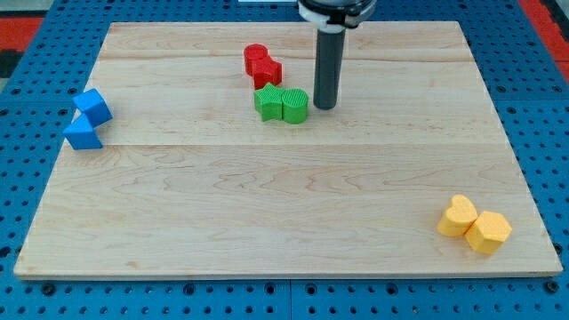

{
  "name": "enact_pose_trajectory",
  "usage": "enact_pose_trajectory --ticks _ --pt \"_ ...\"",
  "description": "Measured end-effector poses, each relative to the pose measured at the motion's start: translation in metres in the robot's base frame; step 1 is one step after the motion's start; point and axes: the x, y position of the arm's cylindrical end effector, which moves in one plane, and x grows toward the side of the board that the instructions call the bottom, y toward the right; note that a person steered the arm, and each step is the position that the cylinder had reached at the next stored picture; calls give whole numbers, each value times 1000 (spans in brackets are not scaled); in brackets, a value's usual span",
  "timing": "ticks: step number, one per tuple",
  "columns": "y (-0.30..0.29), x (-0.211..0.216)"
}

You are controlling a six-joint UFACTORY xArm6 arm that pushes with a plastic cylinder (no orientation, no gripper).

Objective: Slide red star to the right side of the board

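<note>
Wooden board [293, 204], red star [262, 65] left of my tip [324, 108] (apart)

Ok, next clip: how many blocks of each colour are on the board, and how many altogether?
Red blocks: 2, touching
Green blocks: 2, side by side
Blue blocks: 2, at the view's left edge
Yellow blocks: 2, at the view's bottom right
Total: 8
My tip sits just right of the green pair.
</note>
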Motion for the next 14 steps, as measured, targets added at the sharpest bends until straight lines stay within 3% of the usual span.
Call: enact_pose_trajectory --ticks 2,3,4,5,6,7,10,14 --pt "-11 -116" --pt "-71 -141" --pt "-155 -138" --pt "-193 -105" --pt "-178 -42" --pt "-154 -31" --pt "-38 -42" --pt "1 -83"
